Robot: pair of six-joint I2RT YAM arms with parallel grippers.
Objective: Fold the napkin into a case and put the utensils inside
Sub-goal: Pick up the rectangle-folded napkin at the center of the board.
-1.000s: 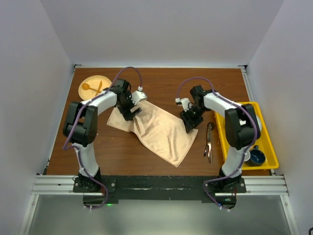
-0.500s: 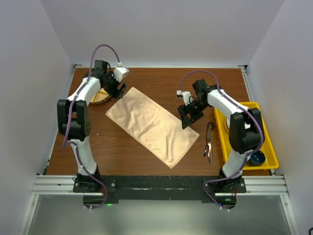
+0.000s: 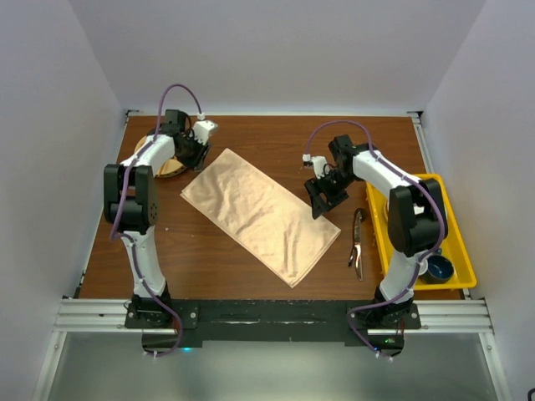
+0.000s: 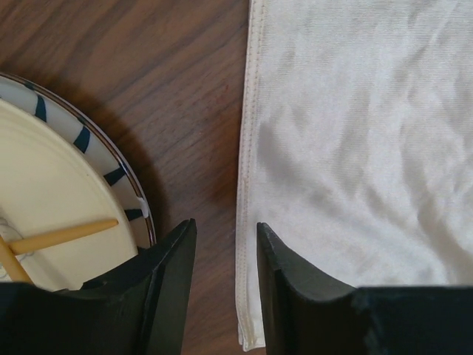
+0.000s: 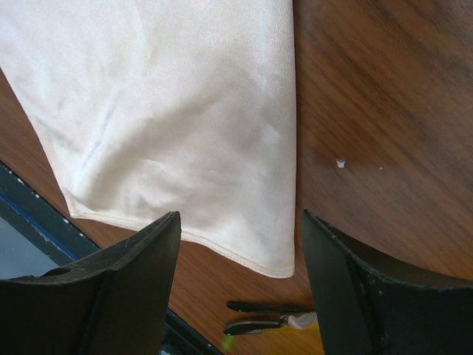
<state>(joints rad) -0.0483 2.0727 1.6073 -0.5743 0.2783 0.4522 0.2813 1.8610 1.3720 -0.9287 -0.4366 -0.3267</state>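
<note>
Napkin [image 3: 261, 213] lies flat mid-way across the table [image 3: 276, 138], long axis far-left to near-right. My left pincer [image 3: 192, 155] sits off its far-left corner, my right pincer [image 3: 324, 194] beside its far-right edge.

Left wrist: jaws narrowly parted, empty, hem just right.

Right wrist: jaws wide, empty, over a napkin corner.

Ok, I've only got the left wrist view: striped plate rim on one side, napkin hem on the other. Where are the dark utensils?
Observer: The dark utensils lie to the right of the napkin, beside the yellow bin but outside it.
Operator: And the right arm?
Observer: The right gripper is open over the napkin's right long edge, holding nothing.
</note>
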